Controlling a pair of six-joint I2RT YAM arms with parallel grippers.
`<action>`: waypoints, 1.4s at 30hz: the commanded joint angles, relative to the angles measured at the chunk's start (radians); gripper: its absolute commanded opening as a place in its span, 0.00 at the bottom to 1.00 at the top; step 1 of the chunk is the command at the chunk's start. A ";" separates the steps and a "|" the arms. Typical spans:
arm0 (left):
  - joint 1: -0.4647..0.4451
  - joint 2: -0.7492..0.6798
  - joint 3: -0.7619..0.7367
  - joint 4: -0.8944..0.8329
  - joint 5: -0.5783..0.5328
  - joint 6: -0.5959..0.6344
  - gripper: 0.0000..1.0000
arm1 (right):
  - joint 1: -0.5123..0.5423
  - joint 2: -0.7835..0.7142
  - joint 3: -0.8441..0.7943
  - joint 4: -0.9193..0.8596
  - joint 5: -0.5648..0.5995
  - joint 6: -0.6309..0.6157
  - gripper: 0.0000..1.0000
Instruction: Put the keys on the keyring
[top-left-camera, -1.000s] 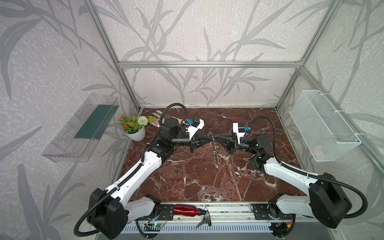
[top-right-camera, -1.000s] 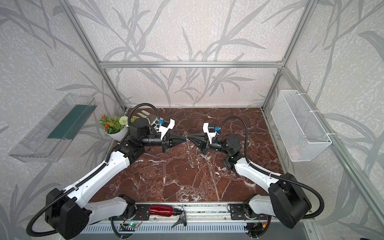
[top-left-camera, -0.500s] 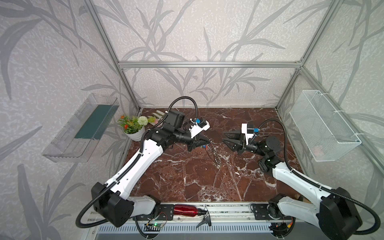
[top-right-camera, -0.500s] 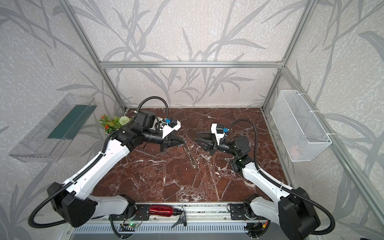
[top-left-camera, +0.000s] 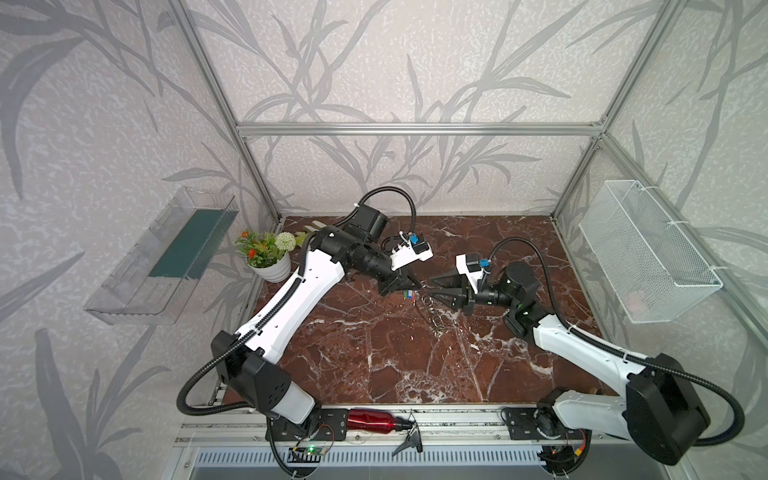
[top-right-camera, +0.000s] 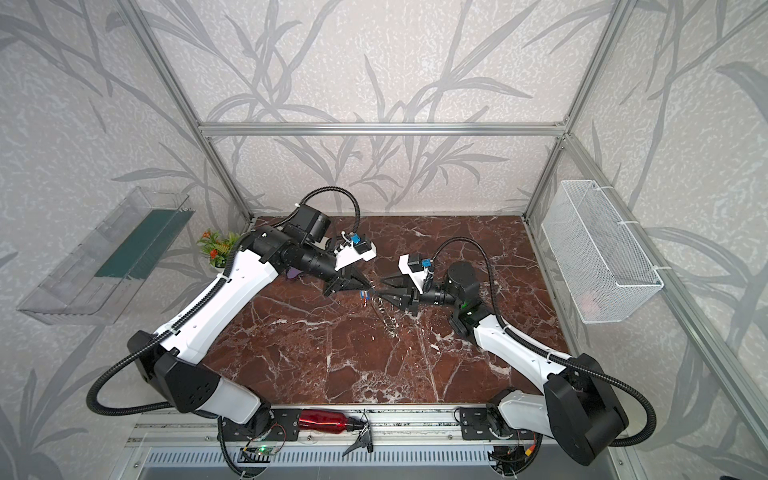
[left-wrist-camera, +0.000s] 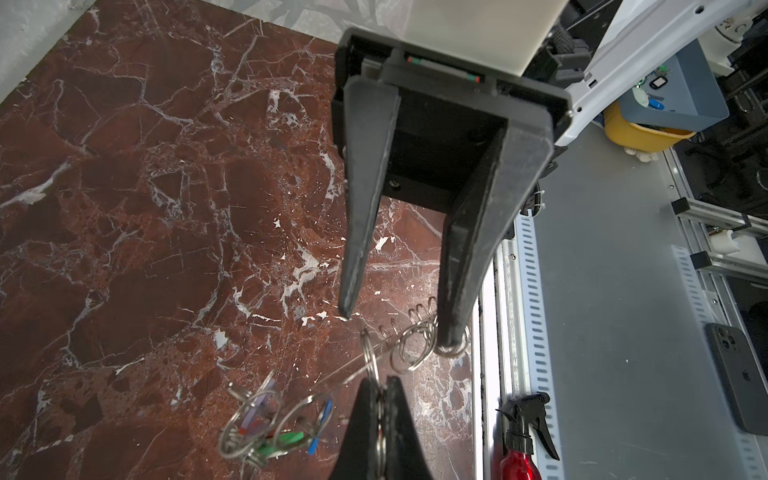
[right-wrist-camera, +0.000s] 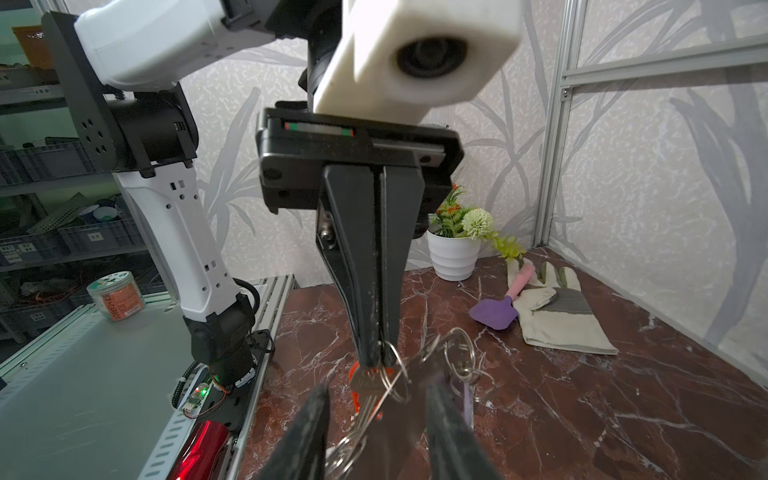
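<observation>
Only left wrist view shows flat black phone (left-wrist-camera: 744, 378) | left gripper (left-wrist-camera: 379, 384) pinching shiny metal keyring (left-wrist-camera: 371, 353) | right gripper (left-wrist-camera: 398, 325) jaws apart | keys (left-wrist-camera: 286, 437): bright plastic tags

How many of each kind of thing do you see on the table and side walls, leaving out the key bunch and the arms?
Potted plant: 1
Glove: 1
Trowel: 1
Wire basket: 1
Clear shelf: 1
Total: 5
</observation>
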 joint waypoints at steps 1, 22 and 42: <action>-0.014 0.028 0.079 -0.108 -0.009 0.094 0.00 | 0.002 0.017 0.031 0.045 -0.023 -0.017 0.39; -0.050 0.149 0.245 -0.218 -0.048 0.123 0.00 | 0.007 0.055 0.043 0.034 -0.038 -0.046 0.13; -0.013 0.075 0.166 -0.002 -0.036 -0.100 0.08 | 0.014 0.053 -0.001 0.134 0.009 0.021 0.00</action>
